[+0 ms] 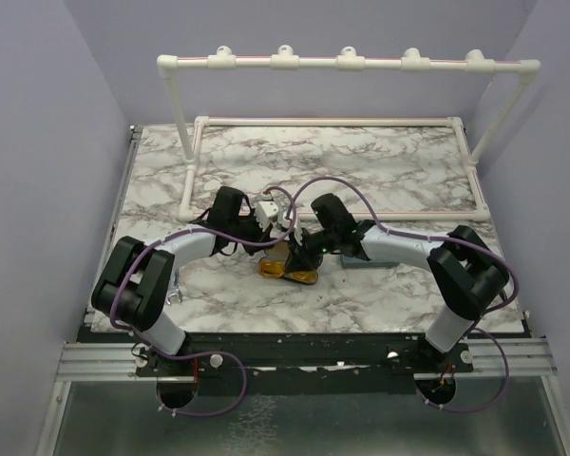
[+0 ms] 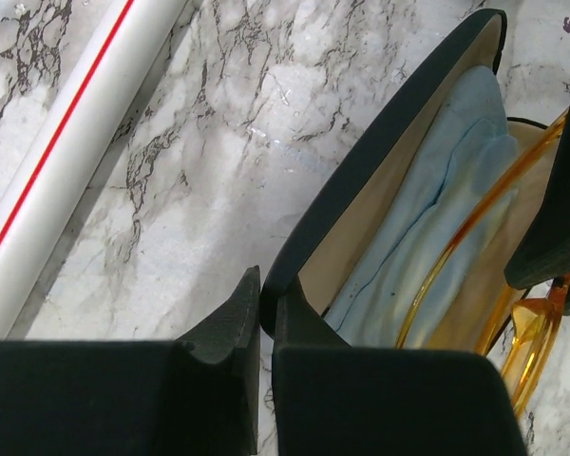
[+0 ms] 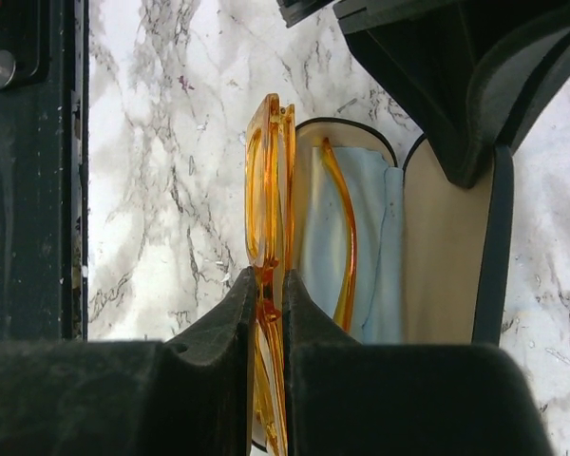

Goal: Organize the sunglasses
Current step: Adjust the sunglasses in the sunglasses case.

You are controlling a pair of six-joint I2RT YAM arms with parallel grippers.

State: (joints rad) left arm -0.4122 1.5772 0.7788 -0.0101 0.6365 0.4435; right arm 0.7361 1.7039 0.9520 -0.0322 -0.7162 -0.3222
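Scene: Two robot arms reach in from the lower corners of the overhead view. They meet at the centre of a marble-patterned worktop.

Left tool: Narrowed to a slit at the bottom centre of its own wrist view, it pinches the dark rim of the black case. From the right wrist it shows as a dark mass in the upper right of the frame, bearing on the top edge of the case's lid.

Right tool: Drawn in close, its two fingers grip the yellow-orange sunglasses by the frame, one finger on each side.

Yellow-orange sunglasses: They stand on edge in the middle of the right wrist view, just beside the left rim of the open case. One translucent temple arm reaches over that rim and lies inside the case. In the overhead view they sit at the centre of the frame, right where the two tools meet.

Black case: It lies open like a clamshell with its beige lining showing, the two halves side by side in the right wrist view.

Blue cloth: A pale, rumpled cloth lines the case half nearer the sunglasses. The temple arm rests on it.

Backdrop: A white pipe frame spans the top of the overhead view. A pipe with a red stripe crosses the upper left of the left wrist view.
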